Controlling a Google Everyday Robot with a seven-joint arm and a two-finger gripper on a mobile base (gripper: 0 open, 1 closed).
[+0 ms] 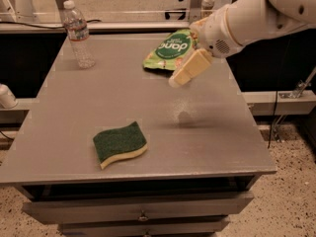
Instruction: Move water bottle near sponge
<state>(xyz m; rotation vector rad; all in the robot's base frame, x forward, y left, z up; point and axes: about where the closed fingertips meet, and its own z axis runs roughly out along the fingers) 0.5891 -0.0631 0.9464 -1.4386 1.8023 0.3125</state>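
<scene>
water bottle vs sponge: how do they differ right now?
The water bottle stands upright at the far left corner; the sponge lies flat near the front edge. The water bottle is clear with a white cap; the sponge is dark green over yellow. Both rest on the table; the tool hovers near the green pouch, touching neither.
</scene>
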